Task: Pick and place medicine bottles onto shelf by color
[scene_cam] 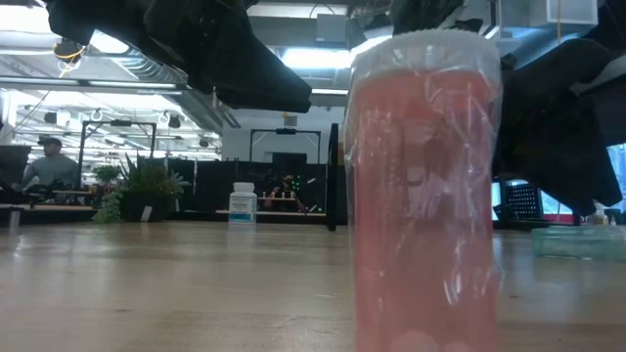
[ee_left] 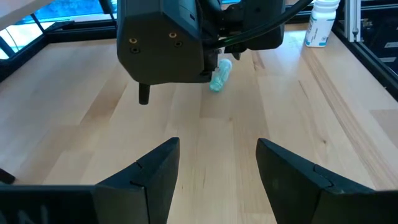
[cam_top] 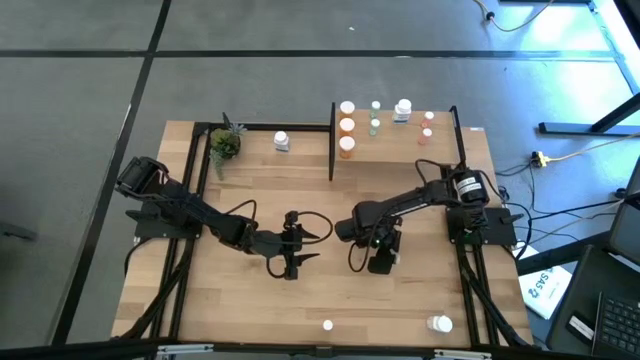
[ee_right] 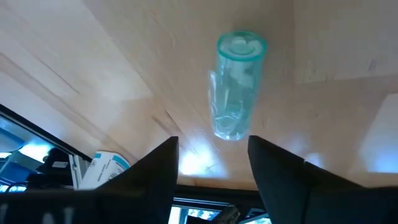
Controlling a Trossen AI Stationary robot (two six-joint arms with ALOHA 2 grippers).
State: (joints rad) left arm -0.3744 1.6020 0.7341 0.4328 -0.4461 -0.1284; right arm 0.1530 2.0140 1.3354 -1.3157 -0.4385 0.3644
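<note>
The broad light-wood tabletop (cam_top: 300,290) filled the middle of the high view, ringed by a black metal frame. At its upper edge, right of centre, stood the raised light-wood shelf on black posts (cam_top: 440,150). On that shelf the small white-capped medicine bottles were grouped by colour: three orange ones (cam_top: 346,126) in a column at its left end, two green ones (cam_top: 375,117) beside them, a white one (cam_top: 402,110), then pinkish ones (cam_top: 427,127) toward the right.

The dark left arm reached in from the frame's left, its left gripper (cam_top: 296,245) near the table's centre with jaws spread and nothing between them; the left wrist view showed both fingers (ee_left: 155,174) well apart over bare wood. The dark right arm came from the right, and the right gripper (cam_top: 381,252) pointed down just right of centre. In the right wrist view its jaws stood apart with a clear green bottle (ee_right: 236,84) lying on its side on the wood just beyond the fingertips, not clamped.

A small green potted plant (cam_top: 224,143) sat at upper left, a white labelled bottle (cam_top: 281,141) right of it. Two more white-capped bottles (cam_top: 439,323) lay near the lower edge. A pinkish-red bottle (scene_cam: 425,196) loomed close in the low view
</note>
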